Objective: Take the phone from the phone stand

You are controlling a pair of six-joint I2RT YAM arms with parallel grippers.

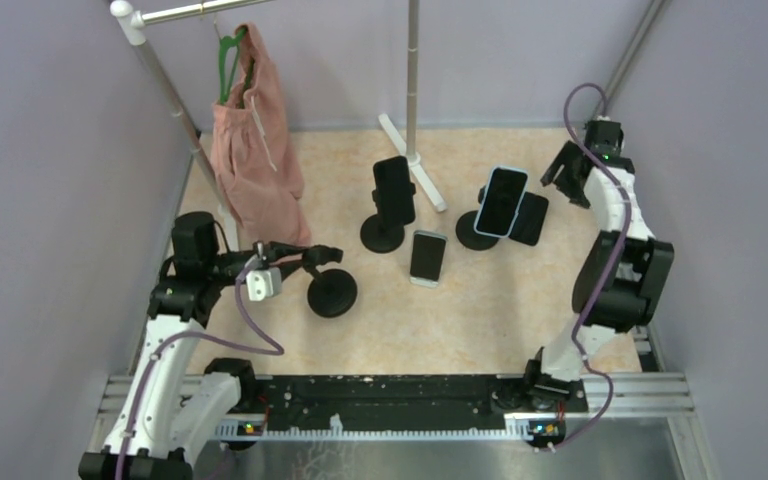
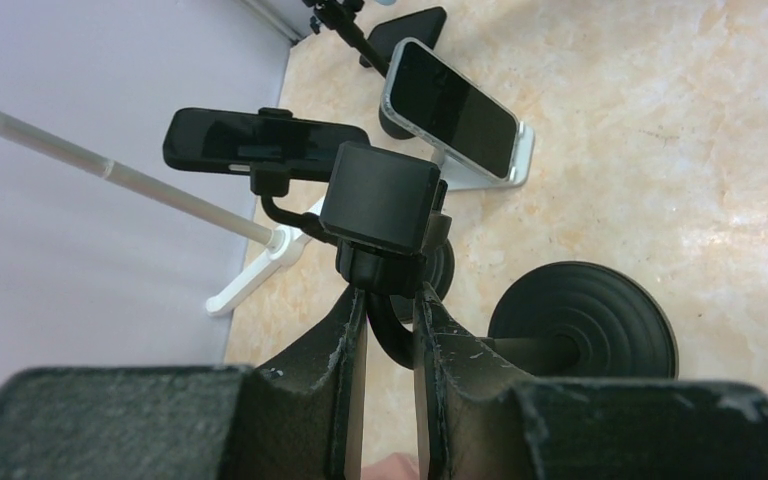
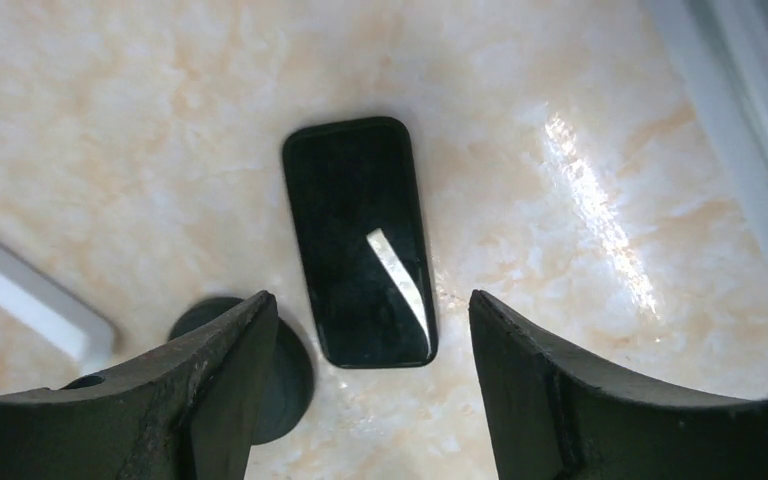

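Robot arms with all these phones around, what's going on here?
The left hand is shut on the neck of an empty phone stand. The right hand hangs open just above a black phone that lies flat on the table. So the phone looks to be off its stand already.

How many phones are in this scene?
4: a black phone on the black stand, a silver phone on the white stand, a blue-cased phone on the right stand, a flat phone beside it.
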